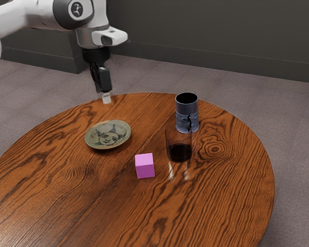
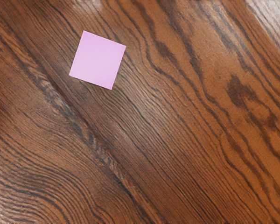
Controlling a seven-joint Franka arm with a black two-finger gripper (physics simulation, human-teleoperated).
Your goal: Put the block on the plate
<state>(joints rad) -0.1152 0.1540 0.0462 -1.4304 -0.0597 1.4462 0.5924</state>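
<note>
Block (image 1: 144, 165): is resting on the table (image 1: 82, 206), apart from the gripper, at the exterior view's near side.
Plate (image 1: 107, 135): is lying to the block's left and farther back.
Glass (image 1: 179, 149): is standing near the block, right and slightly far.
Mug (image 1: 187, 110): is standing beyond the glass.
Gripper (image 1: 106, 97): is hanging at the far left, beyond the plate; is not holding the block; opening cannot be told.
Risk, pick: a skewed grasp may be turning the block; cause, hand not aligning with its faces.
Risk, approach: the hand may be knocking the glass; cause, close spacing.
Risk, transfer: the block may be catching the plate's rim; cause, low carrying.
</note>
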